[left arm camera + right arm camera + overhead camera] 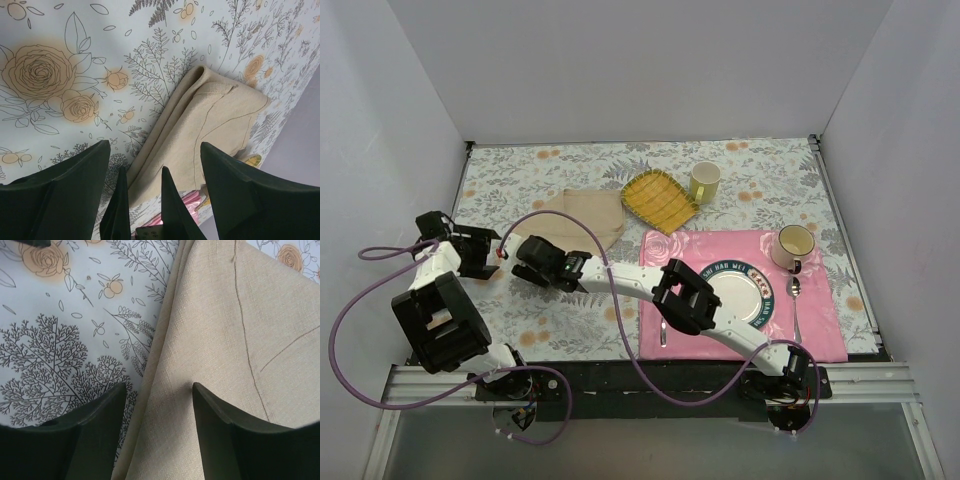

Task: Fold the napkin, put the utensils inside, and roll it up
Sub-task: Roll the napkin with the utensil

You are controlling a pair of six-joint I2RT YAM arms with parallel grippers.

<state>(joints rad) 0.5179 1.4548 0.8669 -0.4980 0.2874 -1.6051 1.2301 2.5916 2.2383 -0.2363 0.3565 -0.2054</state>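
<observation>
The beige napkin (588,212) lies loosely folded at the table's back left. It also shows in the left wrist view (210,120) and in the right wrist view (225,340). My right gripper (525,250) (159,385) is open and low over the napkin's near-left edge, one finger over the tablecloth and one over the cloth. My left gripper (498,255) (154,145) is open and empty just to the left, pointing at the napkin. A silver spoon (795,300) lies right of the plate. Another utensil (663,331) lies left of the plate, partly hidden by my right arm.
A pink rose placemat (820,330) at the right carries a rimmed plate (757,276) and a cream cup (793,245). A yellow checked cloth (660,198) and a yellow mug (704,182) sit behind it. White walls enclose three sides.
</observation>
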